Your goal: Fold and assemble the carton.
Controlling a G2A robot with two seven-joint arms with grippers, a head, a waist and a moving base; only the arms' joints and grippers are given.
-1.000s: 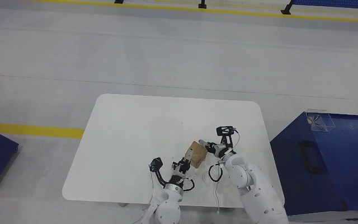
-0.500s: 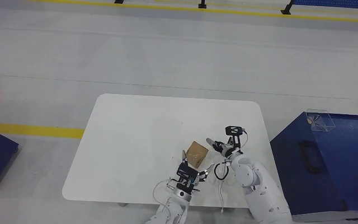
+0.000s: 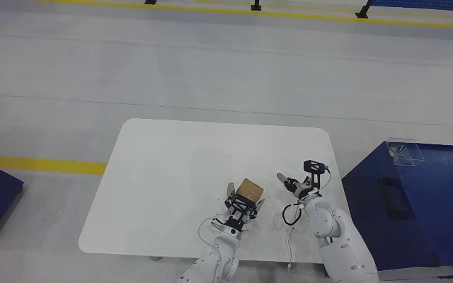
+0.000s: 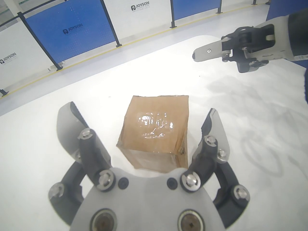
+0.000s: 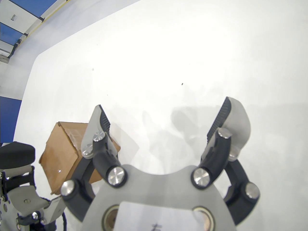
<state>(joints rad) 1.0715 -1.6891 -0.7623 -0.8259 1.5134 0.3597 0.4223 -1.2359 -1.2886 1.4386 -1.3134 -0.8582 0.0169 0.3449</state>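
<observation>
A small brown carton (image 3: 250,189) stands closed on the white table (image 3: 177,163), its top taped over with clear tape (image 4: 155,121). My left gripper (image 4: 142,118) is open just behind the carton, one finger on each side and neither touching it; from above the left gripper (image 3: 243,201) sits at the carton's near side. My right gripper (image 5: 166,114) is open over bare table, with the carton (image 5: 65,155) off to one side of it. From above, the right gripper (image 3: 287,180) lies to the right of the carton, apart from it, and the right gripper (image 4: 199,55) also shows beyond the carton.
A blue cabinet (image 3: 403,205) with a clear tray (image 3: 405,151) on top stands right of the table. Blue and white barrier panels (image 4: 72,27) fence the floor beyond. The table's far and left parts are bare.
My right gripper has drawn away from the carton to the right. My left arm has swung in under the carton, now straddling its near side. The carton has settled flat.
</observation>
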